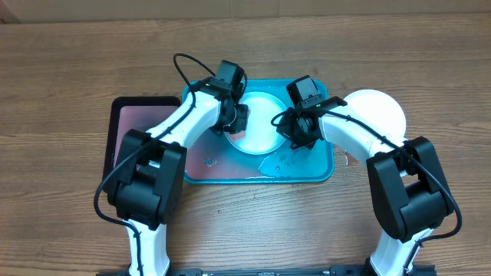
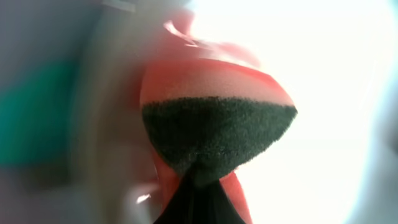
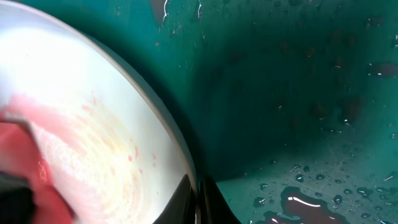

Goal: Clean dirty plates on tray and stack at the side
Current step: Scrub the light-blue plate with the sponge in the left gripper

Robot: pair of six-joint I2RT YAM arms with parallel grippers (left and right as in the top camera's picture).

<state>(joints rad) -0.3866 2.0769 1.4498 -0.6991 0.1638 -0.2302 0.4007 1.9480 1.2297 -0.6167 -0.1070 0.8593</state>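
A pale round plate (image 1: 259, 115) with red smears lies tilted in the teal tray (image 1: 307, 172). My left gripper (image 1: 235, 119) is shut on a red sponge with a dark green scouring face (image 2: 217, 130), which presses on the plate's left side. My right gripper (image 1: 288, 127) is shut on the plate's right rim; in the right wrist view its fingers (image 3: 198, 202) pinch the rim of the plate (image 3: 93, 124) above the wet tray base (image 3: 311, 93). A white plate (image 1: 380, 111) lies on the table right of the tray. A third plate is not in view.
A black tray (image 1: 126, 123) with a pinkish surface lies against the teal tray's left side. Water puddles (image 3: 311, 205) and droplets lie on the teal tray's base. Both arms reach in over the tray's left and right sides.
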